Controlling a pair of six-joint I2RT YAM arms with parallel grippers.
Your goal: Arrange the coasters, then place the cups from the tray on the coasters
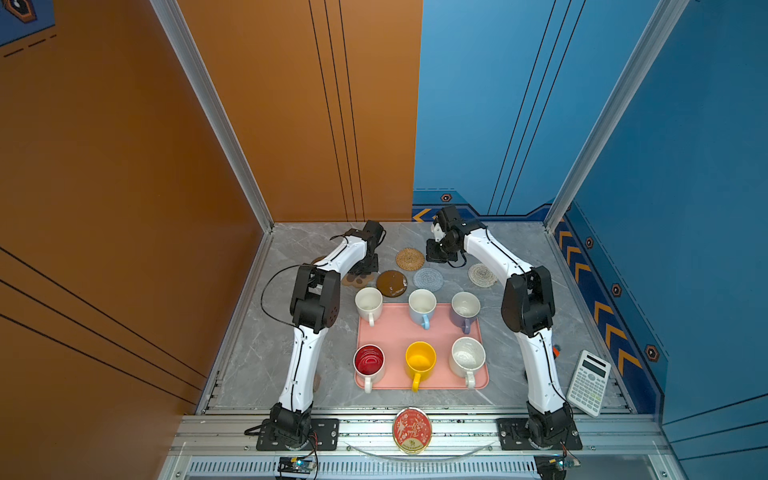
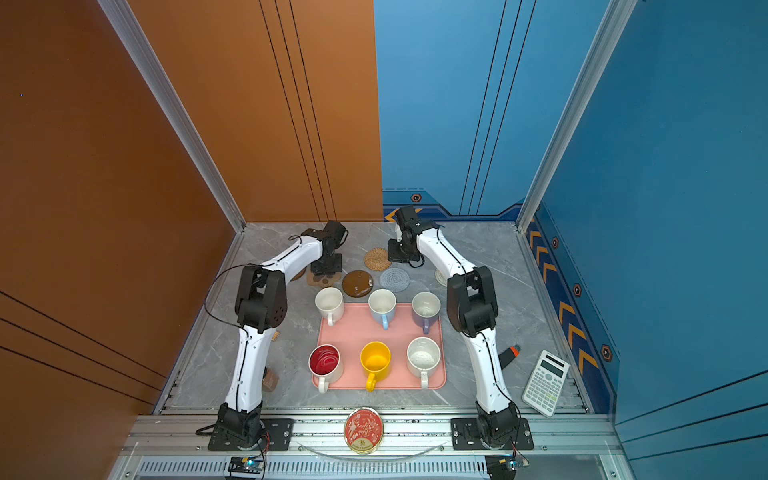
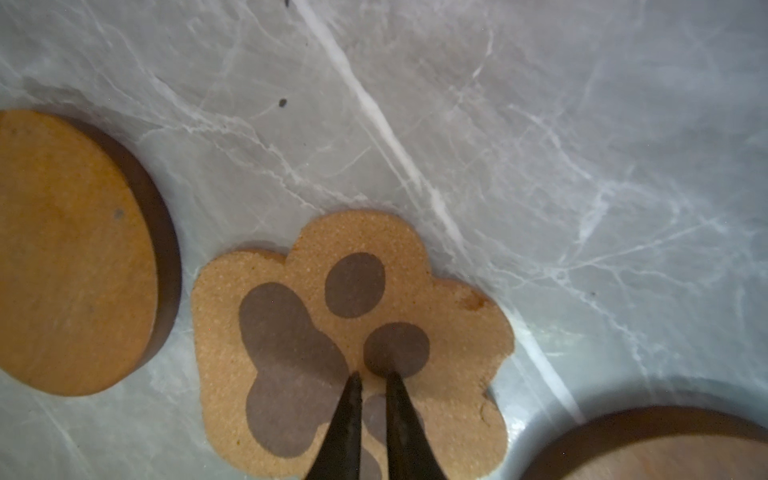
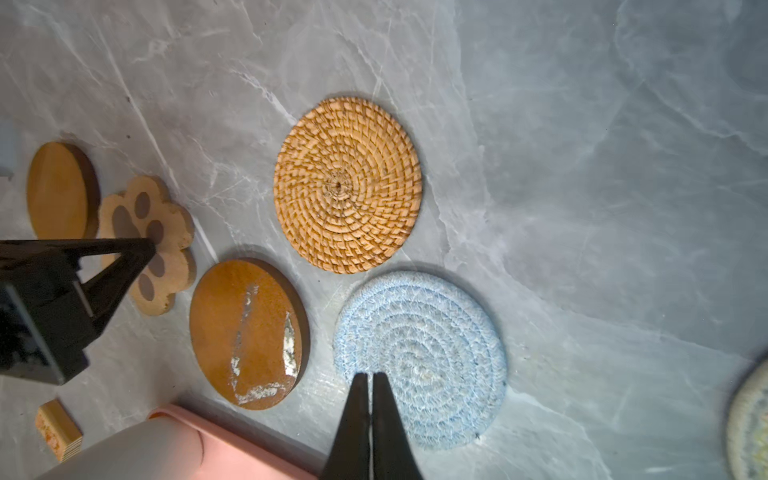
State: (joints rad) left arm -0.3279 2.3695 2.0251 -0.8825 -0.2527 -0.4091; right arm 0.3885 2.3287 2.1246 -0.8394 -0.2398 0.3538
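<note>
Six coasters lie behind the tray [image 1: 395, 332]: a brown disc [image 3: 70, 249] half under my left arm, the paw-print [image 3: 449, 316], a scuffed brown disc [image 1: 392, 283], the rattan round [image 1: 410, 258], the blue-grey round [image 1: 428, 279] and the cream round [image 1: 482, 275]. My left gripper [image 3: 374, 376] points down on the paw-print, its jaws shut to a slit with nothing between them. My right gripper [image 4: 370, 374] hangs shut and empty over the blue-grey round's edge [image 4: 419, 357]. Six cups stand on the tray: white [image 1: 368, 303], light blue [image 1: 422, 305], lavender [image 1: 465, 307], red-inside [image 1: 368, 361], yellow [image 1: 420, 359] and speckled cream [image 1: 467, 355].
A calculator [image 1: 589, 388] lies at the right front, near the right arm's base. A red-and-gold tin [image 1: 412, 430] sits on the front rail. A small wooden block [image 2: 269, 379] lies beside the left arm. Walls close the table at the left, back and right.
</note>
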